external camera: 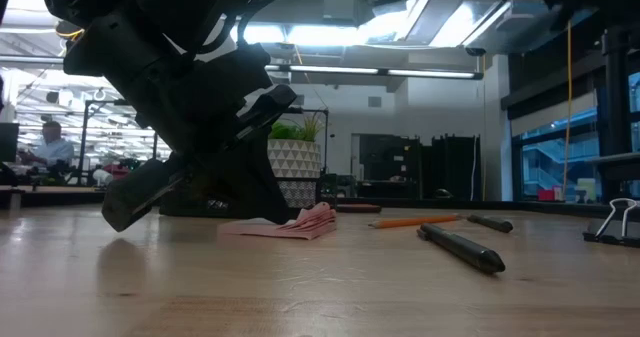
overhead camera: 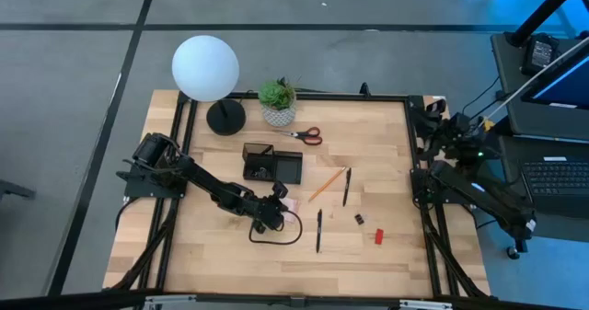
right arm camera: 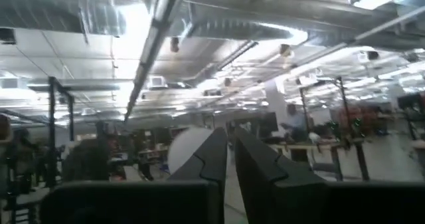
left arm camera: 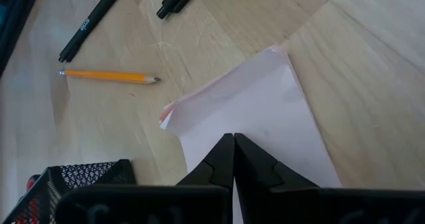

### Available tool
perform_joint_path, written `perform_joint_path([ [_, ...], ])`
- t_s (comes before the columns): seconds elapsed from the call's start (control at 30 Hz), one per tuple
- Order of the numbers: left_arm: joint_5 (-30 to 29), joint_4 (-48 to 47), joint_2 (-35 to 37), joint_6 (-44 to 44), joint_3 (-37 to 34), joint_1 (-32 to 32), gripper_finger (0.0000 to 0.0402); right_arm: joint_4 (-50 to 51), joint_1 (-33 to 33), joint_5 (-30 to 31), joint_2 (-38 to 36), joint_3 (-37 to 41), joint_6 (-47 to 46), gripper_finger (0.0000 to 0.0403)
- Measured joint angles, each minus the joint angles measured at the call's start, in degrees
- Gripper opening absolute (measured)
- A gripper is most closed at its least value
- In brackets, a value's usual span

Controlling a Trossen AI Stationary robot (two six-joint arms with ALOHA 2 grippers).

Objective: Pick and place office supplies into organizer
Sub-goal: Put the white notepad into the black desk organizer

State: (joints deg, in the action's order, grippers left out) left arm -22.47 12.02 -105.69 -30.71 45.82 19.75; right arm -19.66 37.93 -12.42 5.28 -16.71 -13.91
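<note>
The pink sticky-note pad (overhead camera: 291, 202) (external camera: 285, 225) (left arm camera: 265, 111) lies flat on the table in front of the black organizer (overhead camera: 271, 166) (left arm camera: 73, 177), with its leaves fanned up at one corner. My left gripper (overhead camera: 276, 209) (left arm camera: 233, 139) is shut, and its tips are over the pad. An orange pencil (overhead camera: 324, 186) (left arm camera: 109, 76), two black pens (overhead camera: 346, 186) (overhead camera: 318, 230), red-handled scissors (overhead camera: 306, 135), a black clip (overhead camera: 360, 219) and a red block (overhead camera: 378, 236) lie loose on the table. My right gripper (right arm camera: 229, 141) is shut and moving at the table's right edge. My left gripper has its shut fingertips (left arm camera: 222, 147) on the pad's top sheet (left arm camera: 259, 127), near the middle of the pad. It comes slanting down from the table's left side. The pad stays on the table. Whether a sheet is caught between the tips I cannot tell.
A potted plant (overhead camera: 277, 101) and a lamp with a white globe (overhead camera: 206, 71) stand at the far edge. A black cable (overhead camera: 276, 232) loops above the wood beside my left gripper. Bare wood lies toward the near edge (overhead camera: 304, 273).
</note>
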Motion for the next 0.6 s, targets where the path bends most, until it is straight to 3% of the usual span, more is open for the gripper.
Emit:
perform_joint_path([
  [0.27,-0.1,0.1,0.0,2.0,0.0,0.0,0.0003,0.1,-5.6,-10.6,17.4,-12.9,4.8,0.0035],
  [0.43,-0.2,0.1,0.0,3.1,0.0,0.0,0.0003,2.5,-11.9,-11.2,31.1,-19.2,18.5,0.0035],
  [0.6,-0.3,0.2,0.0,4.5,0.0,0.0,0.0003,11.4,-19.7,-10.8,44.2,-22.7,33.7,0.0035],
])
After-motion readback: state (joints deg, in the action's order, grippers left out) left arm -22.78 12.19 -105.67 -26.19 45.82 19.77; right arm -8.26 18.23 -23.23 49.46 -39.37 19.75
